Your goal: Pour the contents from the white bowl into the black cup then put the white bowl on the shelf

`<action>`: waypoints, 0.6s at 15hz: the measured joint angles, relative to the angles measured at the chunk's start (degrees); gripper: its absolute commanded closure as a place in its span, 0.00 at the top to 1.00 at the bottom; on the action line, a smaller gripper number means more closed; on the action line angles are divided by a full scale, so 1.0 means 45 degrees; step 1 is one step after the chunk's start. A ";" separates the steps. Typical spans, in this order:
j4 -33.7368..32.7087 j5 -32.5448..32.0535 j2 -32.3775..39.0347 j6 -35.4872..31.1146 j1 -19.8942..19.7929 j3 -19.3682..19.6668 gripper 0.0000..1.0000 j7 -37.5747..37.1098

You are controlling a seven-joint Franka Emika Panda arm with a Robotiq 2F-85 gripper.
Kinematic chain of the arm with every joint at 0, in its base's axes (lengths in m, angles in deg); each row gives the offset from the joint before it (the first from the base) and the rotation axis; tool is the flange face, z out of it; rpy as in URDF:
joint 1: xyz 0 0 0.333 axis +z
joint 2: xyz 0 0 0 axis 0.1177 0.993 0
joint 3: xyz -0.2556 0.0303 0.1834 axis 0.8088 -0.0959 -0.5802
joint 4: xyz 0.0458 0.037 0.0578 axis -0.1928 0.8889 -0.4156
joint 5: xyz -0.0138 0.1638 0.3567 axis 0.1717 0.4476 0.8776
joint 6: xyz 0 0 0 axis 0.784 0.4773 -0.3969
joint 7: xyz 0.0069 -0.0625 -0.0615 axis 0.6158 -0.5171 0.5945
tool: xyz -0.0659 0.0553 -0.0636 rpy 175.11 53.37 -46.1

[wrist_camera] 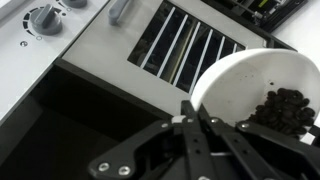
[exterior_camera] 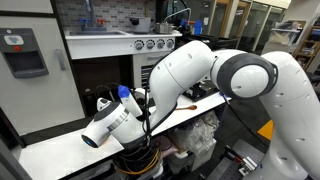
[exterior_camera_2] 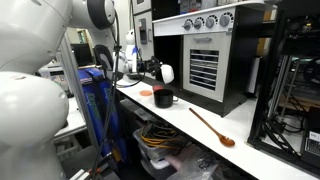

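My gripper point(wrist_camera: 190, 105) is shut on the rim of the white bowl point(wrist_camera: 245, 80), which holds dark brown bits point(wrist_camera: 285, 108). In an exterior view the gripper point(exterior_camera_2: 152, 70) holds the bowl point(exterior_camera_2: 166, 73) tilted in the air, above the black cup point(exterior_camera_2: 164, 98) on the white countertop point(exterior_camera_2: 190, 125). The dark recess of the white cabinet with the shelf point(exterior_camera: 100, 78) lies behind the arm. It fills the lower left of the wrist view point(wrist_camera: 60, 120). The cup is hidden by the arm in the exterior view that shows the recess.
A flat orange disc point(exterior_camera_2: 147, 92) lies next to the black cup. A wooden spoon point(exterior_camera_2: 211, 127) lies further along the countertop and also shows in an exterior view point(exterior_camera: 190, 103). A slatted vent point(wrist_camera: 185, 50) and knobs point(wrist_camera: 42, 18) are on the cabinet front. Cables and clutter lie below the counter.
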 measured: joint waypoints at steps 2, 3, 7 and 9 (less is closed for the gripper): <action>0.0097 -0.0245 0.0077 0.0069 0.0090 -0.0036 0.01 0.0056; 0.0111 -0.0339 0.0143 0.0160 0.0147 -0.0039 0.01 0.0092; 0.0211 -0.0560 0.0250 0.0499 0.0322 -0.0040 0.01 0.0200; 0.0273 -0.0613 0.0250 0.0627 0.0356 -0.0040 0.01 0.0268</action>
